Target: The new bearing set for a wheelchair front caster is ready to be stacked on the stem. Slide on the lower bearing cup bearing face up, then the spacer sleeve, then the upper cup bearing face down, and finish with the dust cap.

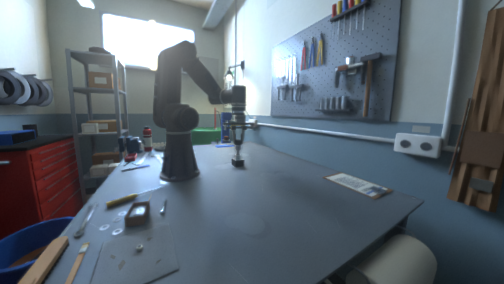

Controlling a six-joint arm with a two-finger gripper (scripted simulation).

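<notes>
The stem [238, 156] stands upright on a small dark base [238, 162] on the grey bench, right of the arm's pedestal. A part sits on the stem right under my fingers, too small and blurred to name. Small pale rings [111, 229] lie on the bench near the front left corner, beside a small brown tray [137, 213]. Another small round part [139, 246] lies on a grey mat [135, 257]. My gripper [238, 143] points straight down over the stem, closed on the part there.
A blue bin [27, 247] stands below the bench's front left corner. A yellow-handled tool [121, 200], tweezers and wood strips lie along the left edge. A card [358, 185] lies at the right edge. Bottles and clutter crowd the far left behind the pedestal.
</notes>
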